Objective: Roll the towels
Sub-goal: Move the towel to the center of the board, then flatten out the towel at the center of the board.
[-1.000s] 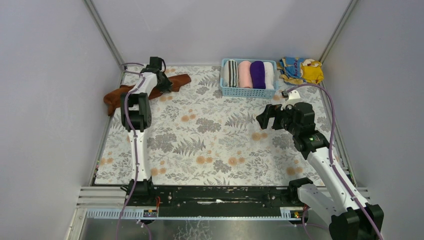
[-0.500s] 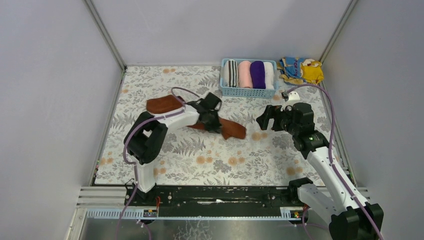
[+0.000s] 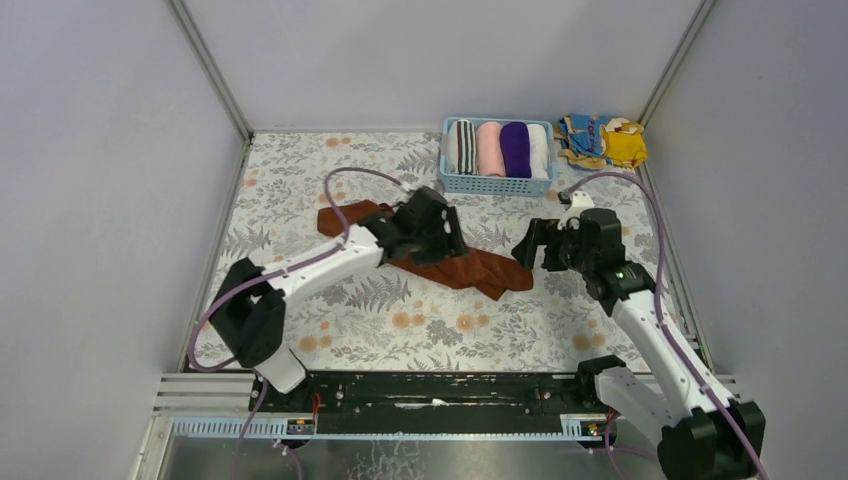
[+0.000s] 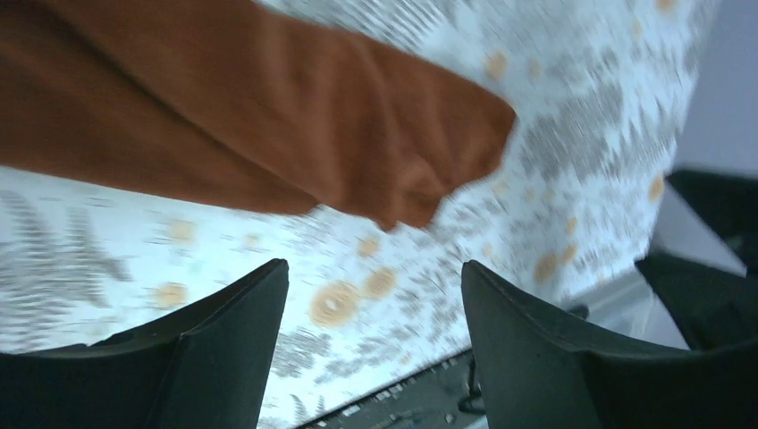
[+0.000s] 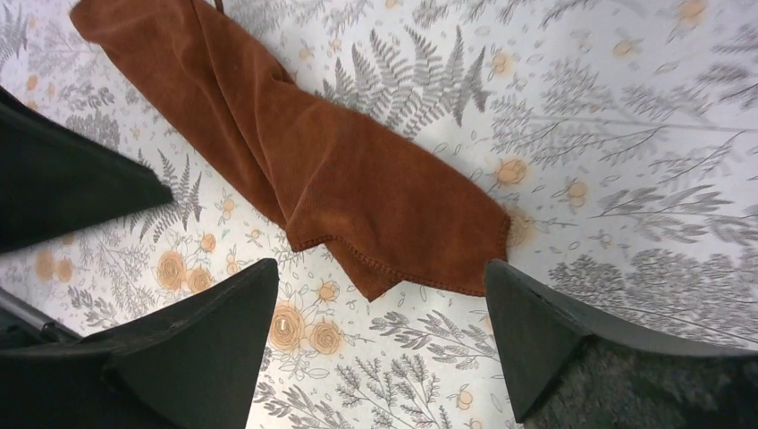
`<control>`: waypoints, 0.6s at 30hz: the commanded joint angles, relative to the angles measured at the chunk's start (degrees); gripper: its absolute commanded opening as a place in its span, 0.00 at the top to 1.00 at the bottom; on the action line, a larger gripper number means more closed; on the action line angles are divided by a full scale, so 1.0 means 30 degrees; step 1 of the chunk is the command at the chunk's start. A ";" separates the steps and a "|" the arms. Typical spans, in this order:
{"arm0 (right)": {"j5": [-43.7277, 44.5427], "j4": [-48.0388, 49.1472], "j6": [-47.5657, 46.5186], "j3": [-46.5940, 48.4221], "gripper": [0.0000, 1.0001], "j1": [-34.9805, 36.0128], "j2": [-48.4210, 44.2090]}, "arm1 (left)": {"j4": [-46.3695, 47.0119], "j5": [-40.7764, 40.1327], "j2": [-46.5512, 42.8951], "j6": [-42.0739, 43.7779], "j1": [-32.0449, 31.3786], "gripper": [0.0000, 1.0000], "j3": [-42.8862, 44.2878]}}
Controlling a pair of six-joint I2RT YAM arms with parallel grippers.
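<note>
The rust-brown towel [image 3: 470, 266] lies crumpled in a long strip across the middle of the table. In the left wrist view the brown towel [image 4: 268, 116] lies beyond the fingertips, apart from them. My left gripper [image 3: 449, 243] hovers over the strip's middle; that left gripper [image 4: 375, 277] is open and empty. My right gripper [image 3: 527, 246] is at the strip's right end. Seen from its wrist, the right gripper [image 5: 380, 277] is open, and a corner of the brown towel [image 5: 357, 179] lies on the table between its fingertips. The purple towel [image 3: 515, 148] sits rolled in the basket.
A blue basket [image 3: 497, 186] at the back holds striped, pink and white rolls beside the purple one. A yellow-and-blue patterned cloth [image 3: 603, 138] lies in the far right corner. Grey walls close in the floral table on three sides.
My left arm dragged the brown towel from the far left corner to the table's middle, then opened and let it go. The right gripper edged toward the towel's end.
</note>
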 commanded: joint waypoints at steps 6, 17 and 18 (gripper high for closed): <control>-0.4476 0.2133 0.0670 0.0461 0.16 0.0128 0.5032 | -0.2338 -0.3006 0.0108 0.2238 0.6411 0.21 -0.0589; -0.4335 0.6500 0.1062 0.4290 0.20 0.3528 1.2510 | -0.2223 -0.3163 0.5522 0.2973 0.8924 0.19 0.3616; -0.4165 0.7036 0.1205 0.4544 0.20 0.3813 1.3050 | -0.2199 -0.3212 0.5892 0.2998 0.8995 0.19 0.3778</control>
